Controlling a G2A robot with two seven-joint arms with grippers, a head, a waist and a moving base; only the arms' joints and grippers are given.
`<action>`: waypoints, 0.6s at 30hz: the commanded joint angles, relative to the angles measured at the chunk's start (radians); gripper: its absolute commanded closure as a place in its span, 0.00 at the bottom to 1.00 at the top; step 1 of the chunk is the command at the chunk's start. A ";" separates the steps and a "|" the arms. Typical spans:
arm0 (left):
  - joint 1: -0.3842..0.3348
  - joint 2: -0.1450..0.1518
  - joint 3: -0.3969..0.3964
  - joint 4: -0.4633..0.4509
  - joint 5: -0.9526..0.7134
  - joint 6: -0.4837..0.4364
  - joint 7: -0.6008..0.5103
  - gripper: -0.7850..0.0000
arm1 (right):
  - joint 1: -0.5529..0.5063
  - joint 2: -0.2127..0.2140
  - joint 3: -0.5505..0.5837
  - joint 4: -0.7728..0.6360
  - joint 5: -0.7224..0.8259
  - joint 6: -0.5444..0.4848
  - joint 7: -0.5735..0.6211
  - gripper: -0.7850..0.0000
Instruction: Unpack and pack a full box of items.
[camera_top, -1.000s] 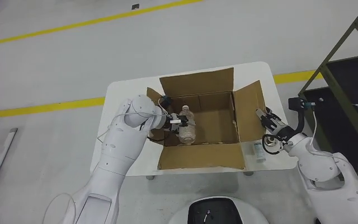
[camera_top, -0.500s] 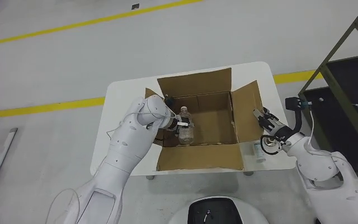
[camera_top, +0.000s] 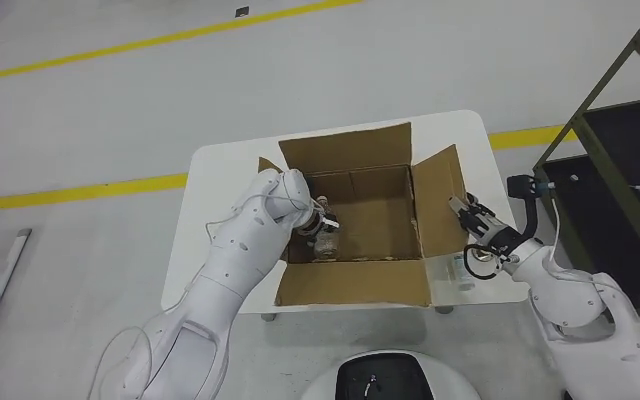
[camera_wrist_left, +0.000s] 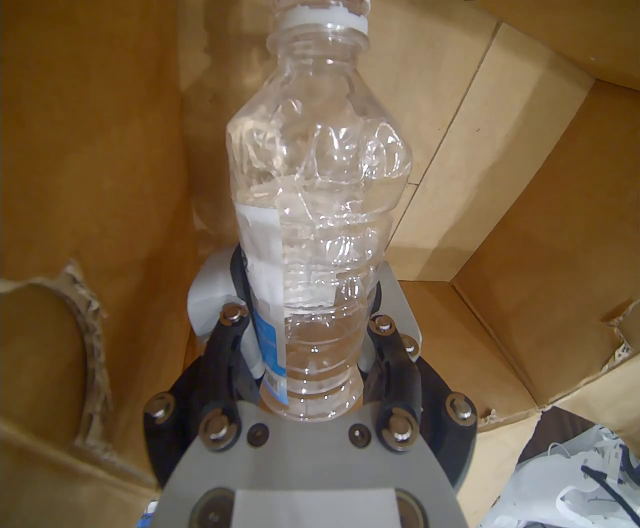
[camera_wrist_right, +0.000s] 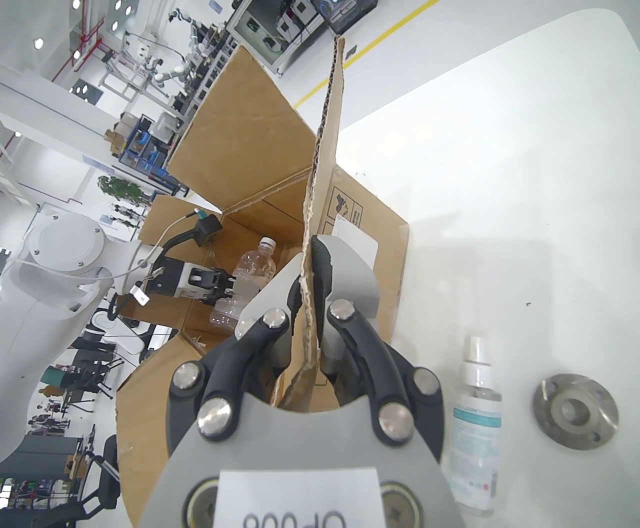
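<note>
- Two arms flanked the cardboard box (camera_top: 385, 215) on the table (camera_top: 225, 170), seen from above.
- Left wrist: the left gripper (camera_wrist_left: 310, 315) clamped the clear bottle (camera_wrist_left: 315, 175) near its base, inside the box.
- Right wrist: the right gripper (camera_wrist_right: 312, 285) pinched the box's side flap (camera_wrist_right: 327, 150).

Robotics test hall: grey floor (camera_top: 100, 110) with yellow lane lines (camera_top: 170, 38), a metal rack (camera_top: 610, 150) at 3 o'clock, other robots (camera_wrist_right: 194, 37) and monitor workstations (camera_wrist_right: 260, 25) behind.
</note>
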 joint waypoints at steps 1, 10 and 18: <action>-0.004 -0.009 0.008 0.023 -0.006 -0.006 0.009 1.00 | -0.003 0.001 -0.002 -0.004 -0.001 0.001 0.000 1.00; -0.024 -0.049 0.042 0.113 -0.021 -0.033 0.032 0.89 | -0.019 0.007 0.003 -0.007 0.000 0.002 0.005 1.00; -0.045 -0.064 0.043 0.120 -0.024 -0.051 0.025 0.00 | -0.018 0.011 0.004 -0.009 0.003 0.006 0.005 0.89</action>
